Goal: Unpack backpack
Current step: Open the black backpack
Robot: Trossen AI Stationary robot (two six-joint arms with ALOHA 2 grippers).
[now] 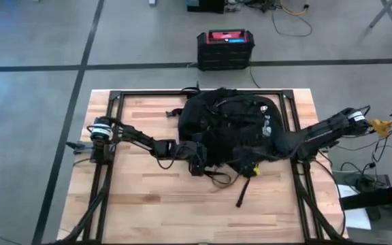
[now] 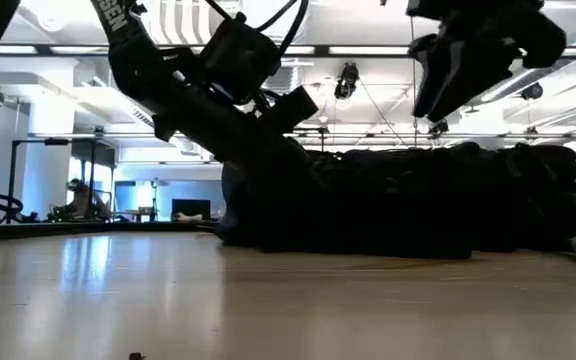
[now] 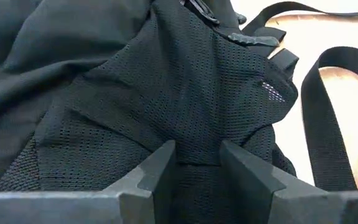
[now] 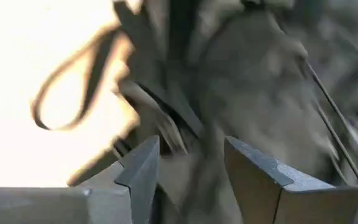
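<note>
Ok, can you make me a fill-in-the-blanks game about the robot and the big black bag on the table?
1. The large rounded black fabric backpack lies on a table made of ____.
2. The left gripper has its two fingers ____ around black mesh fabric.
3. The black box on the floor has a ____ top.
4. The right gripper has its fingers ____.

Missing words: wood; open; red; open

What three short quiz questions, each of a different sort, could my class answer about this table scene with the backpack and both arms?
1. True or false: the backpack lies on the floor.
2. Which hand sits at the backpack's mesh fabric: A left hand, B right hand?
3. Fill in: the black box with red top stands on the ___.

Key: 1 false, it lies on the wooden table. 2 A. 3 floor.
</note>
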